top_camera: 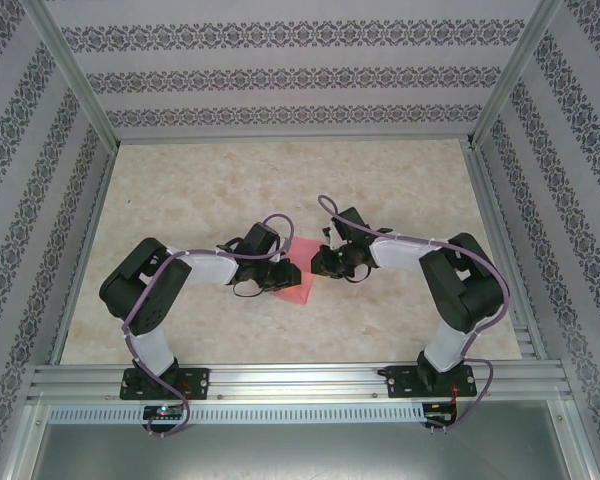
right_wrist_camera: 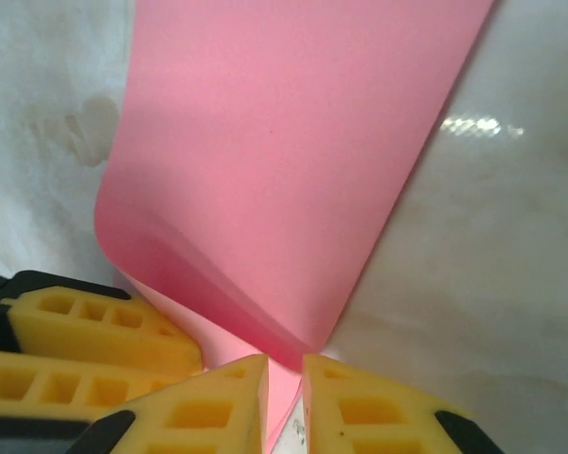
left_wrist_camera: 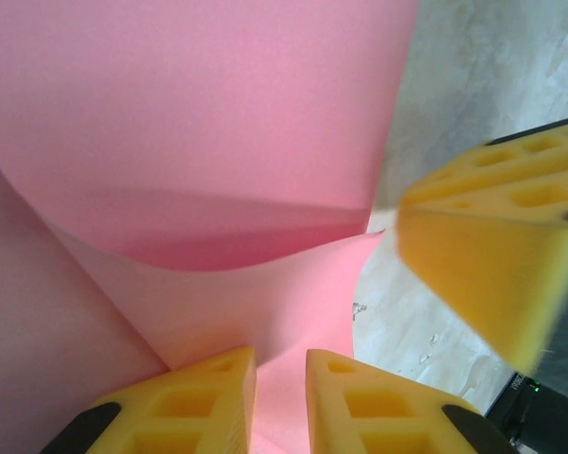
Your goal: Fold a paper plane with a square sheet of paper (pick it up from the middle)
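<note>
The left pincer point(top_camera: 285, 274) and right pincer point(top_camera: 323, 262) meet tip to tip on the table point(top_camera: 200, 190), with the paper point(top_camera: 302, 285) between and under them.

From the left wrist, the paper point(left_wrist_camera: 199, 113) runs into the slim slot between the left pincer's point(left_wrist_camera: 281, 355) jaws. Creases fan out from that spot, so it is grasping the paper. Ahead of its tips the sheet curls up and over. A right finger point(left_wrist_camera: 483, 255) hangs just off the sheet's edge, right of those tips.

From the right wrist, the right pincer's point(right_wrist_camera: 284, 359) jaws stand a sliver apart with the paper's rolled corner in the gap. It is not clenched on the paper. The left fingers point(right_wrist_camera: 95, 326) sit just beside its left jaw.
</note>
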